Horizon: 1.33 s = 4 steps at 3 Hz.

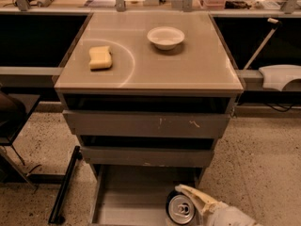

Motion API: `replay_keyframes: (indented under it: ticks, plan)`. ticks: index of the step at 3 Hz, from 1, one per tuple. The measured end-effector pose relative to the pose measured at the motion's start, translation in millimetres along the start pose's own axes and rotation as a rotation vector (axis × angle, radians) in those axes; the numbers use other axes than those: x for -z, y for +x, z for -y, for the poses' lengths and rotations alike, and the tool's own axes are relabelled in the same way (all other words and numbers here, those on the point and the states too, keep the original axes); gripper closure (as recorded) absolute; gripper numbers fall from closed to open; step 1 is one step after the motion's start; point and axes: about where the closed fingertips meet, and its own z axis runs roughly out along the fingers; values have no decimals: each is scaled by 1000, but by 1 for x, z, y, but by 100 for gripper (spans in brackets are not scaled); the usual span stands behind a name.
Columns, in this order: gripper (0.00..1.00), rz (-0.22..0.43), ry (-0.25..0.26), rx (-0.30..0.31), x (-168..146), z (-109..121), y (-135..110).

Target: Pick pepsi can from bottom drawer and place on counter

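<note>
The pepsi can (181,210) is held above the open bottom drawer (127,199) at its front right, with its silver pull-tab end facing the camera. My gripper (192,197) reaches in from the lower right and holds the can between its fingers, its cream-coloured tip over the can's rim. The tan counter (188,67) on top of the drawer unit carries a pale arc mark.
A white bowl (165,36) and a yellow sponge (100,58) sit on the counter. A grey drawer with a scratched front (146,125) is above the bottom drawer. A cluttered ledge (94,1) runs behind. A white object (282,76) sits right, a black bar (63,185) left on the floor.
</note>
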Motion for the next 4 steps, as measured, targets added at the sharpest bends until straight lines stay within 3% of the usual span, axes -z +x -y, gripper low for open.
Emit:
replay_keyframes:
  ticks: [1, 2, 3, 4]
  plan:
    - [100, 15, 23, 191, 18, 60, -113]
    - [100, 45, -4, 348, 19, 94, -222]
    - [100, 78, -10, 423, 27, 104, -266]
    - [100, 78, -10, 423, 27, 104, -266]
